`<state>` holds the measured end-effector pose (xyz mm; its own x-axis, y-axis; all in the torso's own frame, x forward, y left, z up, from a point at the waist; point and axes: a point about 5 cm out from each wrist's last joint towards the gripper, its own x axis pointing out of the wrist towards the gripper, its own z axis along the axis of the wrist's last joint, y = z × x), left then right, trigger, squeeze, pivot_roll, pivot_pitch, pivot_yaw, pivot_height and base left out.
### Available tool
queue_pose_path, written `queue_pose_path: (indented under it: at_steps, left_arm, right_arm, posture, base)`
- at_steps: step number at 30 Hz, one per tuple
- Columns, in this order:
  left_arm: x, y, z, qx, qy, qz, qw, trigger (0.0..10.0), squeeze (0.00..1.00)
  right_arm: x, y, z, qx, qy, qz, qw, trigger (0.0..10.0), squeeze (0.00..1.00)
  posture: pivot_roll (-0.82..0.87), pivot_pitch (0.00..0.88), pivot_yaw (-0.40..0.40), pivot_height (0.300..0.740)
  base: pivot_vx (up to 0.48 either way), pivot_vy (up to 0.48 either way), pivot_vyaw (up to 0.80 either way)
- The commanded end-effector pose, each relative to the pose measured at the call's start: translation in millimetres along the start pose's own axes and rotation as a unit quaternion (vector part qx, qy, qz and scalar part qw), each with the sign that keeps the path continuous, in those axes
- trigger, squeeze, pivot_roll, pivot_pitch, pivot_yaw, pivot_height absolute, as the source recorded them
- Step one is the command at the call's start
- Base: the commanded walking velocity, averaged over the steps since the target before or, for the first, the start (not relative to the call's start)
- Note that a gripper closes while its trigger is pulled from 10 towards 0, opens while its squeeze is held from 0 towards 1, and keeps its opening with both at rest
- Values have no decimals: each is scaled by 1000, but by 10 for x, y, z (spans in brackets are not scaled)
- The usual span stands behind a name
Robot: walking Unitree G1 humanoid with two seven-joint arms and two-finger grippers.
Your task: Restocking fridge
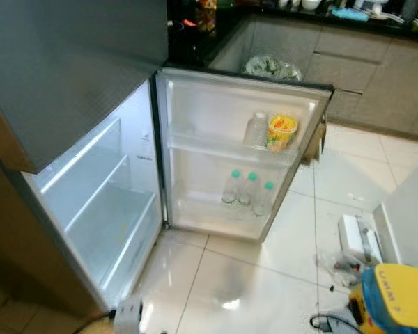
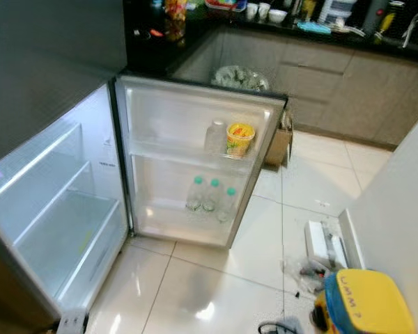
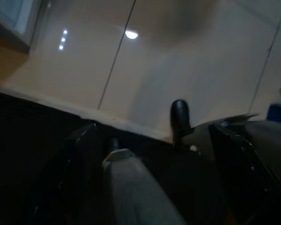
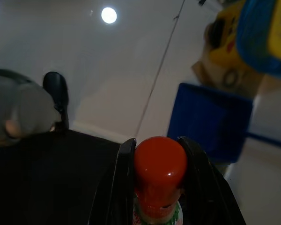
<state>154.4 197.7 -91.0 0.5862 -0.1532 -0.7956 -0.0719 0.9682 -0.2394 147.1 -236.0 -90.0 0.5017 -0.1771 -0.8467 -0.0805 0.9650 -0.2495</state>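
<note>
The fridge stands open before me, its main compartment [image 1: 104,209] lit, with bare shelves. On the door's [image 1: 195,104] upper rack sit a clear bottle [image 1: 256,129] and a yellow noodle cup [image 1: 281,131]. Three green-capped water bottles [image 1: 249,191] stand in the lower rack. In the right wrist view my right gripper [image 4: 159,159] is shut on a red-capped bottle [image 4: 159,165], held over a black surface. In the left wrist view my left gripper [image 3: 154,154] hangs open over the black surface, nothing held between its fingers.
A yellow and blue container [image 1: 397,296] sits at my lower right, with a white device [image 1: 359,236] and cables on the tiles beside it. A blue box [image 4: 208,119] lies near the right gripper. Kitchen cabinets [image 2: 334,76] run behind the door. White tiled floor [image 1: 237,278] lies before the fridge.
</note>
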Motion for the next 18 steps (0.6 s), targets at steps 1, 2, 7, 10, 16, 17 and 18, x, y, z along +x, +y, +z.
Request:
queue_pose_path:
  at_steps: [1,2,7,10,16,17,18]
  left_arm:
    - [9,-14,14,1,0,-1,1000,10000,0]
    - [10,-16,15,1,-1,-1,1000,10000,0]
    - [12,-22,17,1,-2,-2,1000,10000,0]
    - [12,-27,6,-1,2,-5,1000,10000,0]
    - [9,-30,-19,-8,10,-11,1000,10000,0]
    - [8,-30,-20,-8,11,-11,1000,10000,0]
    - [8,-30,-20,-8,11,-11,1000,10000,0]
  right_arm:
    - [-5,-33,-17,-3,0,-3,1000,10000,0]
    - [-5,-30,-13,-3,-1,-3,1000,10000,0]
    - [-4,-28,1,-1,-7,-3,1000,10000,0]
    - [-4,-21,6,-7,-9,-1,1000,10000,0]
    - [-3,-13,10,-7,-10,0,1000,10000,0]
    - [-3,-11,11,-7,-11,0,1000,10000,0]
    - [-3,-11,11,-7,-11,0,1000,10000,0]
  posture:
    - [-66,59,-26,740]
    - [-66,59,-26,740]
    - [-67,59,-26,740]
    - [-67,59,-26,740]
    - [-66,61,-26,740]
    - [-66,60,-26,740]
    - [-66,60,-26,740]
  base:
    - [0,0,-800]
    - [0,0,-800]
    - [0,0,-320]
    - [0,0,0]
    - [0,0,0]
    - [0,0,0]
    - [0,0,0]
